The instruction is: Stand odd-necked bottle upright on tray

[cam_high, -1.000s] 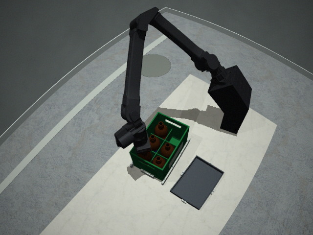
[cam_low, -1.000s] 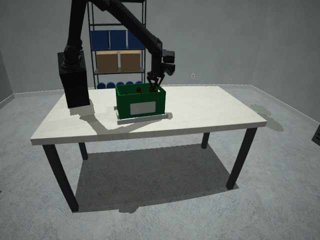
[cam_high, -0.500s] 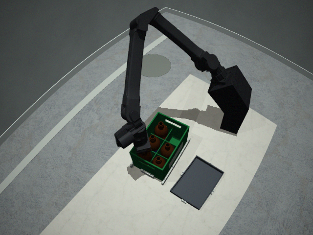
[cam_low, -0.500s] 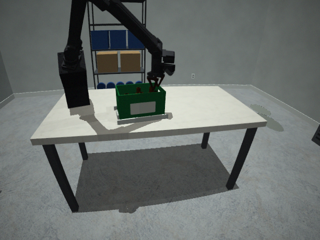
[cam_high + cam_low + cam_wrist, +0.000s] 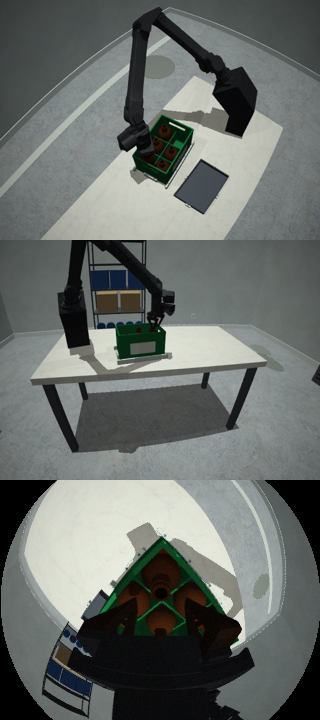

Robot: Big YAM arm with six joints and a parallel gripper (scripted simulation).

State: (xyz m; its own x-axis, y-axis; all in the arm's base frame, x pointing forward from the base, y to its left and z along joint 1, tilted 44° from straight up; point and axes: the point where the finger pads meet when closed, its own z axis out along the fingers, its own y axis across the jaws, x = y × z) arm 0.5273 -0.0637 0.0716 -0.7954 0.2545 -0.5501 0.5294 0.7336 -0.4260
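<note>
A: Why does the crate (image 5: 166, 178) (image 5: 124, 345) (image 5: 218, 608) hold five bottles, the tray (image 5: 201, 186) (image 5: 96, 605) none?
B: Selection seems under way; the odd-necked bottle presumably remains crated.
A: And the fingers (image 5: 155, 323)?
B: Partly open, gripping nothing, probably to straddle a neck.

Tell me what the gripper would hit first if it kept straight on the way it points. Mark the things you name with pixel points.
Most likely the neck of the brown bottle (image 5: 147, 159) (image 5: 161, 570) in the corner of the crate (image 5: 178, 124) (image 5: 124, 347) (image 5: 131, 571), lined up between the open gripper's (image 5: 147, 154) (image 5: 154, 329) (image 5: 161, 601) fingers; remaining depth is unclear.
</note>
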